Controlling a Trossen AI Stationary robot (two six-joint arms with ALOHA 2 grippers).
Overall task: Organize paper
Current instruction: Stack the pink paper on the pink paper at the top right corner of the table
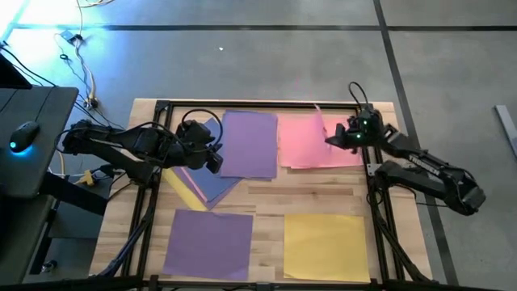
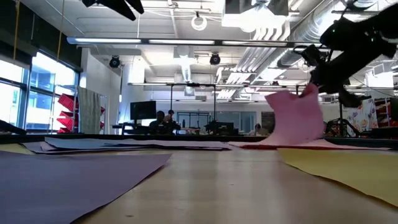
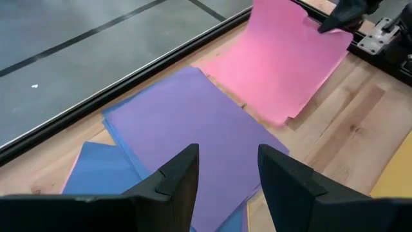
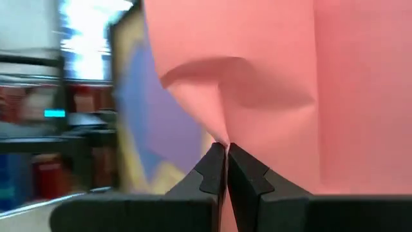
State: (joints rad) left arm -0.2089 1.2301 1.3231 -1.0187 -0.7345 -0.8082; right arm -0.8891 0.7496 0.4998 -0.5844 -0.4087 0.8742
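Note:
The paper lies spread on the wooden table. A purple sheet point(image 1: 246, 144) is far centre and pink sheets point(image 1: 307, 149) are far right. A second purple sheet point(image 1: 210, 242) is near left and a yellow sheet point(image 1: 327, 246) near right. Blue and yellow sheets point(image 1: 202, 184) lie fanned under the purple one's left edge. My left gripper point(image 3: 228, 174) hovers open above the far purple sheet point(image 3: 193, 122), touching nothing. My right gripper point(image 4: 226, 151) is shut on the top pink sheet point(image 2: 295, 118), which stands raised at the far right. My right gripper pinches a puckered bit of the top pink sheet point(image 4: 222, 136) between its two fingertips, near a corner on the sheet's right side point(image 3: 313, 22). The fingers slant down from the table's right. That end is lifted, while the sheet's lower part point(image 2: 280, 142) rests on the pink paper below.
Black frame rails point(image 1: 161, 109) run around the table, and my right arm reaches over the right rail point(image 1: 376, 174). A dark desk with a mouse point(image 1: 24, 133) and cables stands off the table's left. People sit far back in the room point(image 2: 165, 121).

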